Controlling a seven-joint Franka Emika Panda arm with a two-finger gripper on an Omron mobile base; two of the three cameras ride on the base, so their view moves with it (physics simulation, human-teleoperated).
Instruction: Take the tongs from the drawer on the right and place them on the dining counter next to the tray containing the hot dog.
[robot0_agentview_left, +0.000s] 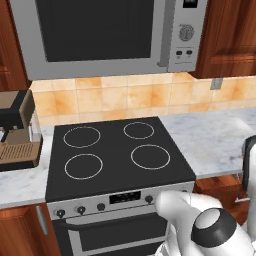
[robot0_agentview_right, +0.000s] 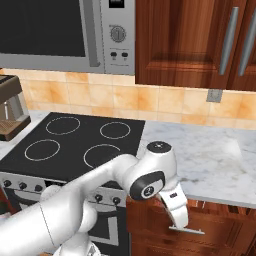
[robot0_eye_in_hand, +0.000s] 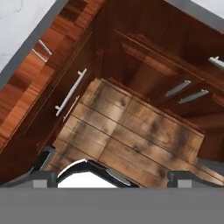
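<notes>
**Open end effector lowered in front of the drawers right of the stove**

Centre of the left base view: black four-ring stove, taken here as the landmark. Directly above the stove: grey microwave. Left of the stove: brown-and-black coffee machine standing on the marble tabletop. Behind the stove: orange tiled backsplash. Above and right of the stove: reddish-brown wall cabinets with vertical bar handles.

Right of the stove, in the right base view: white arm bent over the front edge of the tabletop, wrist pointing down in front of the wooden fronts below it.

Hand view, looking down along the end effector: two dark fingertips set far apart at the lower corners, nothing between them, so jaws spread wide and gripping nothing. Beyond the fingertips: a reddish-brown drawer front with a silver bar handle, lying below the grey tabletop edge right of the stove; appears pulled out from the neighbouring fronts. Further below: plank floor.

Tongs: position cannot be told from these views.
</notes>
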